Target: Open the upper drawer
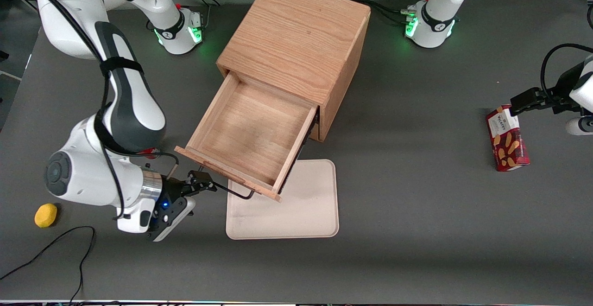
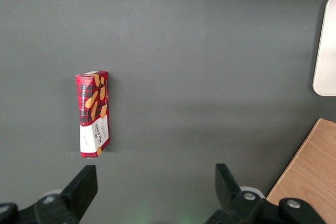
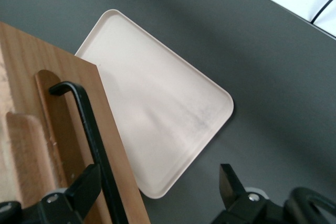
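My end effector (image 1: 204,186), fingers spread, sits at the stiff wire handle (image 1: 236,192) of the pulled-out upper drawer (image 1: 248,137); rigid wood, slides heavily.

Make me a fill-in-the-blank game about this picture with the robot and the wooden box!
1. The light oak upper drawer is pulled ___.
2. Inside, that drawer holds ___.
3. The pincer is at the drawer's black wire ___.
4. The flat beige tray lies partly ___ the drawer's front.

Missing words: open; nothing; handle; under

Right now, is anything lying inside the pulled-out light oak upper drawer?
No, the light oak upper drawer shows only its bare wooden bottom.
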Tool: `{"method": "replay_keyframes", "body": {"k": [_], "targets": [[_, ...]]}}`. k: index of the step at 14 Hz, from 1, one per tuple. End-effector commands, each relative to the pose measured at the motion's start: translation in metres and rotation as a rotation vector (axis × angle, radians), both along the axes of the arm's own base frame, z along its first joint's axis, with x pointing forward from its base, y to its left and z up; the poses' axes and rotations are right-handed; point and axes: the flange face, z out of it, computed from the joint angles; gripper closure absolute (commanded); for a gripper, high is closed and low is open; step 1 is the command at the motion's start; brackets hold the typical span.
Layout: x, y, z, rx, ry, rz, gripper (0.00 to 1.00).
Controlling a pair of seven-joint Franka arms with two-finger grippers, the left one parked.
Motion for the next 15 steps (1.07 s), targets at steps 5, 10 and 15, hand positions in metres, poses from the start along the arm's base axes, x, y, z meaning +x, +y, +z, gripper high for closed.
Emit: {"method": "replay_keyframes", "body": {"k": [5,10,15], "targets": [[-0.017,-0.008,0.052,-0.039,0.031,0.044,0.0],[-0.053,-0.048,0.096,-0.191,0.129,-0.032,0.0],[-0.128,-0.103,0.112,-0.367,0.219,-0.221,0.0]]}}
